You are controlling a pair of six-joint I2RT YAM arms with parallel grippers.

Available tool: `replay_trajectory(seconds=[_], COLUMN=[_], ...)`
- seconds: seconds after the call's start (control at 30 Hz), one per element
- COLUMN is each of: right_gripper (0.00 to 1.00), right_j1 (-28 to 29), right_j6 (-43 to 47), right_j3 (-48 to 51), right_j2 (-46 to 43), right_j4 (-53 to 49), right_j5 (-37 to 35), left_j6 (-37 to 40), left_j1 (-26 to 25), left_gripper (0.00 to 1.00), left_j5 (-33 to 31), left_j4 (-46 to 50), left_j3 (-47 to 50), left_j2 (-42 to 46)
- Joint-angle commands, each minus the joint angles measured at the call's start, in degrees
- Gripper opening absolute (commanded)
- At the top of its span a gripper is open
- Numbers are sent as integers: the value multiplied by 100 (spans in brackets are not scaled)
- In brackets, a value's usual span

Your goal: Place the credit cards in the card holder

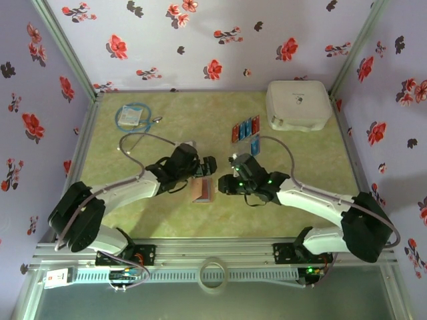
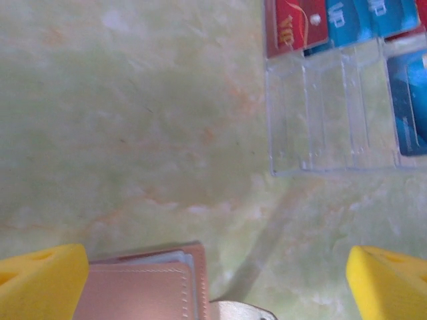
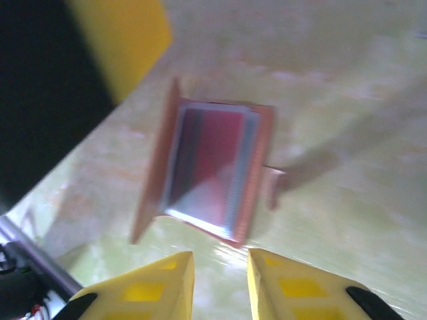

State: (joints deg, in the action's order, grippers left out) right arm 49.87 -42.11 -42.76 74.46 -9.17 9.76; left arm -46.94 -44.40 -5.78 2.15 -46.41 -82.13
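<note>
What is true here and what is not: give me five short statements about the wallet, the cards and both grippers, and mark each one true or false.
1. The left gripper stands wide open. True.
2. The card holder lies on the white box. False: it lies on the table, between the two grippers.
3. Red and blue credit cards sit in a clear rack. True.
4. The right gripper holds a blue card. False: nothing shows between its close-set fingers.
5. The card holder is folded shut. False: it is open, its clear pockets showing.
</note>
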Motion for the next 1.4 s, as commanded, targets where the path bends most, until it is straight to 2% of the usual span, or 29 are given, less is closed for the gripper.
replay_trajectory(seconds=[0.0, 0.17, 0.3, 0.4, 0.47, 0.73, 1.03, 1.37], right_gripper=[24, 21, 18, 6, 0, 0, 0, 0], right_j1=[313, 748, 1032, 1052, 1047, 872, 691, 618], right_j6=[27, 288, 564, 670, 659, 459, 350, 213], right_j3=[-457, -1300, -1998, -2236, -2109, -1257, -767, -541], right_j2=[317, 1113, 1835, 2197, 2217, 1889, 2300, 2495], right_j4=[218, 44, -298, -485, -507, -171, 705, 1180], right_j5=[-133, -56, -21, 34, -72, -257, -8, 228], left_j6=[255, 376, 462, 476, 497, 728, 1147, 1424], left_j1=[414, 1130, 1476, 1587, 1603, 1618, 1553, 1159], left_gripper=[100, 100, 100, 100, 100, 100, 100, 100], left_j5=[-14, 132, 262, 321, 338, 411, 499, 446], left_j4=[474, 827, 1028, 1036, 1067, 1185, 1502, 1397], left_j3=[-40, 83, 174, 310, 375, 388, 246, 282], left_j2=[373, 812, 941, 989, 1012, 890, 568, 161])
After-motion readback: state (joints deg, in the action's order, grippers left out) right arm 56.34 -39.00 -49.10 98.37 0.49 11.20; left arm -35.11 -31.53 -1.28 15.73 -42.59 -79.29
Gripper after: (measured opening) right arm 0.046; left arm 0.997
